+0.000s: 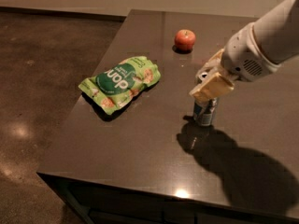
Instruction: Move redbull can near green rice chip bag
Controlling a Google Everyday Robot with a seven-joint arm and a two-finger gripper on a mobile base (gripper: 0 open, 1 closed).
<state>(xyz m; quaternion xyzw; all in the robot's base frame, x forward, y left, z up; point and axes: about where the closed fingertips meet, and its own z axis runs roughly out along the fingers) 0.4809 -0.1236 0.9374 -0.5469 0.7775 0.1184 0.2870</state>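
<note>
The redbull can [204,113] stands upright right of the table's middle; only its silver and blue lower half shows. My gripper [209,93] comes down from the upper right and is shut around the can's top, hiding it. I cannot tell if the can's base touches the table. The green rice chip bag [120,80] lies flat on the left part of the table, well left of the can, a wide gap of tabletop between them.
A small red apple [185,39] sits at the back of the dark table [140,143], beyond the can. The table's left and front edges drop to a dark floor [32,78]. My arm's shadow falls on the right front.
</note>
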